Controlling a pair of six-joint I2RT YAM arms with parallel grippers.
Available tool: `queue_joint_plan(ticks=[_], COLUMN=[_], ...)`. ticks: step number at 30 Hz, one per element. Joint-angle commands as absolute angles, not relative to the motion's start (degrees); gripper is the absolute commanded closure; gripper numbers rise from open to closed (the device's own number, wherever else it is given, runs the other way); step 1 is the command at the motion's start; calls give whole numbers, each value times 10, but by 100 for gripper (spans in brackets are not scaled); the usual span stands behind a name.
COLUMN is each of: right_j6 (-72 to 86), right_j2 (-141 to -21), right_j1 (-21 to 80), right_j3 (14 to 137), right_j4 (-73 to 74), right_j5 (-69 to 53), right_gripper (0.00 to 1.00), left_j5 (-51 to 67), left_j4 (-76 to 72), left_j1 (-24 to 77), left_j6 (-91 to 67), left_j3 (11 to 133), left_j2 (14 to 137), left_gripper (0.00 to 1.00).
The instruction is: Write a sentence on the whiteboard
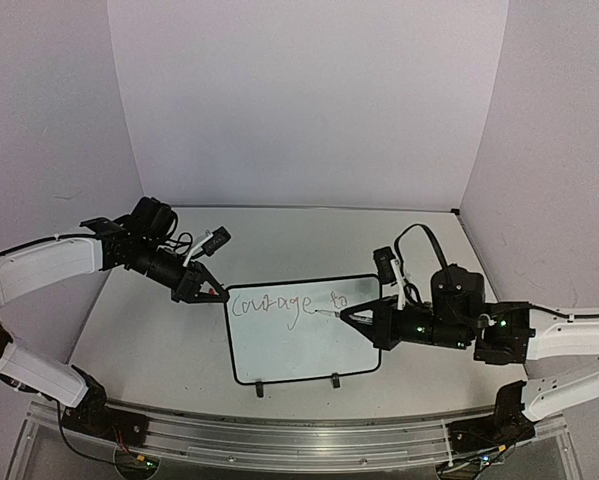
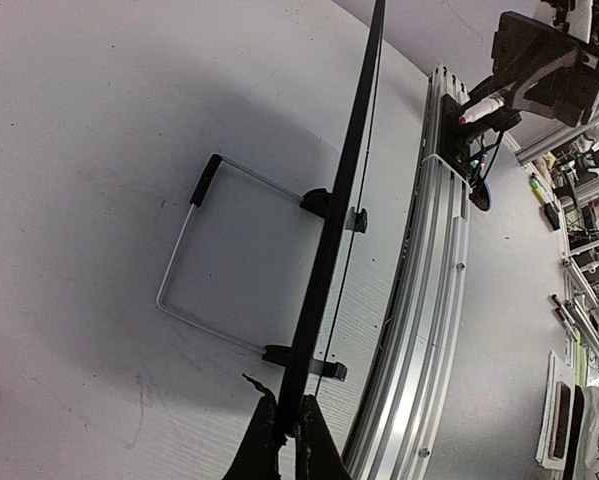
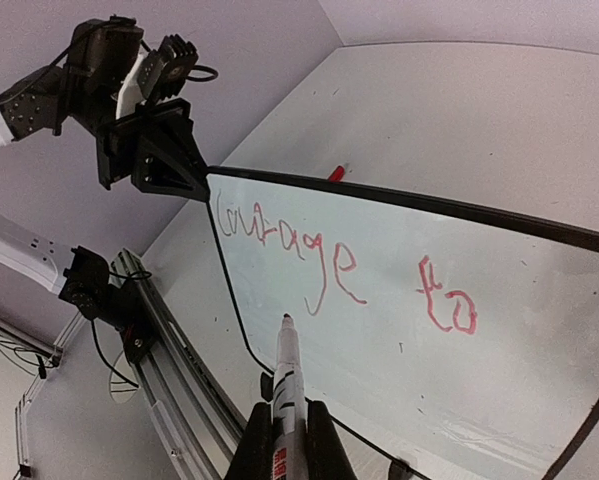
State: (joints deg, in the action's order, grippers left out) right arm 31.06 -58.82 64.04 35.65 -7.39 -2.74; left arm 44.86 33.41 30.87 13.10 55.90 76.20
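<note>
the whiteboard (image 1: 304,350) sits in the middle of the top view, on the pale table (image 1: 279,235), its two small black clips (image 1: 296,381) on the lower long edge. the left wrist view shows it nearly edge-on as a thin black line running from the top centre down to the bottom centre, with a bent wire stand (image 2: 179,270) to the left of it.

the sentence (image 1: 284,305) runs along the upper part of the board in thin red cursive. one line is there, reading "courage to".

the left gripper (image 1: 211,291) comes in from the left of the top view and is pinched shut on the board's upper left corner. in its own wrist view both fingers (image 2: 264,455) press against the black edge at the bottom of the frame.

the right gripper (image 3: 287,425) reaches in from the right and is clamped on a white marker (image 3: 289,365), which points up the frame in the right wrist view. the marker's dark tip lies over the white surface just below the tail of the "g", to the lower left of "to". from above, the tip sits between the two words. whether it touches the board cannot be told.

a small red piece (image 3: 336,172) shows just beyond the board's far edge. an aluminium rail (image 1: 279,430) crosses the bottom of the top view.
</note>
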Motion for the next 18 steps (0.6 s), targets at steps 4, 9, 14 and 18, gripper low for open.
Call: queue_joint_plan(ticks=[4, 9, 14, 18], right_j6=[298, 328, 338, 347], right_j2=[-734, -838, -914, -950], right_j1=[686, 704, 712, 714], right_j3=[415, 422, 458, 474], right_j4=[-203, -333, -368, -383], right_j5=[-47, -53, -55, -52], right_gripper=[100, 100, 100, 100], left_j5=[408, 409, 408, 410], left_j4=[340, 340, 339, 338], left_j1=[318, 319, 320, 321], left_j6=[139, 138, 138, 137], left_j3=[565, 566, 565, 565], left_j2=[773, 774, 773, 774], left_gripper=[100, 100, 100, 100])
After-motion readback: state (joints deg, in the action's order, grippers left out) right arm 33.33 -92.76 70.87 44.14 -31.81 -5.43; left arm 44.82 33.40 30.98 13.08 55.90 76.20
